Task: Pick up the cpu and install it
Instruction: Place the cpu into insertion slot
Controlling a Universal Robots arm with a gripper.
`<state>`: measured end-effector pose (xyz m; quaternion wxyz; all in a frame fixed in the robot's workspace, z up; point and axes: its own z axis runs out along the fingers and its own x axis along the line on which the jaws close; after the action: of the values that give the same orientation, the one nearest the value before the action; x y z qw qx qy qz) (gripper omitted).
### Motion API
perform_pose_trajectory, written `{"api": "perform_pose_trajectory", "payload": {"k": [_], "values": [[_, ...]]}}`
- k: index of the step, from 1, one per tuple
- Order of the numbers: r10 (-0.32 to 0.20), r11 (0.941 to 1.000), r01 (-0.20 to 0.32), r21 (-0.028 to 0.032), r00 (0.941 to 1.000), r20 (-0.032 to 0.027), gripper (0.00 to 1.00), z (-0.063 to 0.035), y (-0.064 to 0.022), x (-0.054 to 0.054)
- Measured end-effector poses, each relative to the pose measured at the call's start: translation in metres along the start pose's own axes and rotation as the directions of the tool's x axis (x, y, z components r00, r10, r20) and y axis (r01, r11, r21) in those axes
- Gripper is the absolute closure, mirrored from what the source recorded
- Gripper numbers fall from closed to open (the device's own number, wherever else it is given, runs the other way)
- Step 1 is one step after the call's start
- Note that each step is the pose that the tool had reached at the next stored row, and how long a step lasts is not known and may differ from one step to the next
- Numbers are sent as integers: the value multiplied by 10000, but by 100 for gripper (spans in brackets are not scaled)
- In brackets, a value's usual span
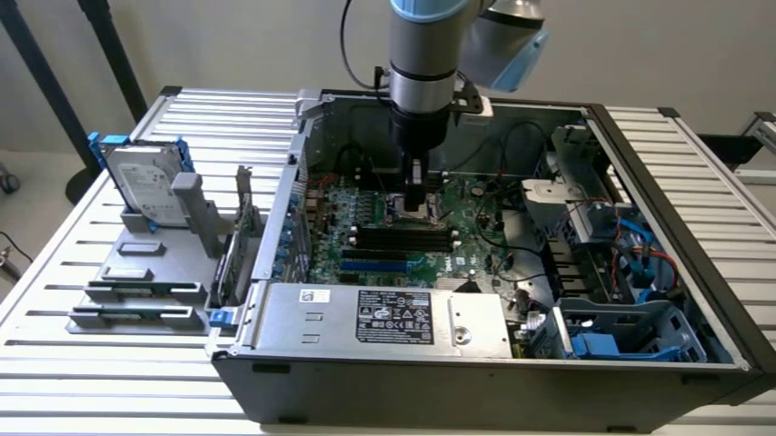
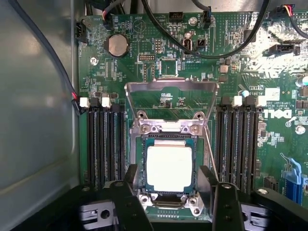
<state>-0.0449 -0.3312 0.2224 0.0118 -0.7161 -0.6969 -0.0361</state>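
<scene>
Computer case [image 1: 363,381] lies open on slatted table [image 1: 109,363]. Hard drive [image 1: 144,186] in blue frame stands upright outside case, on exterior view's left. Motherboard [image 1: 479,245] on case floor. Gripper [image 1: 420,207] lowered inside case, released, grasping nothing. Fingers [image 2: 131,180] flank cpu [image 2: 169,166]. Cpu sits flat in motherboard socket inside case, retention plate [image 2: 171,91] lifted.

The cpu [image 2: 169,168] has a dull, matt silver metal top. The socket frame [image 2: 169,89] is bright bare metal, and the motherboard [image 2: 159,29] is smooth green.
</scene>
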Motion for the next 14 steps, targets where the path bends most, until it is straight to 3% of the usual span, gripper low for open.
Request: {"api": "perform_pose_trajectory", "payload": {"k": [2, 6, 8, 9, 10, 14], "values": [[0, 10000, 0, 0, 10000, -23, 52, -21, -27, 1], [1, 10000, -1, 3, 10000, -42, 64, -47, -112, -1], [2, 10000, -2, 6, 10000, -41, 76, -54, -174, -4], [2, 10000, -2, 8, 10000, -42, 76, -57, -206, -6], [2, 10000, -1, 11, 10000, -42, 87, -59, -242, -9], [3, 10000, -3, 17, 10000, -41, 89, -73, -383, -20]]}}
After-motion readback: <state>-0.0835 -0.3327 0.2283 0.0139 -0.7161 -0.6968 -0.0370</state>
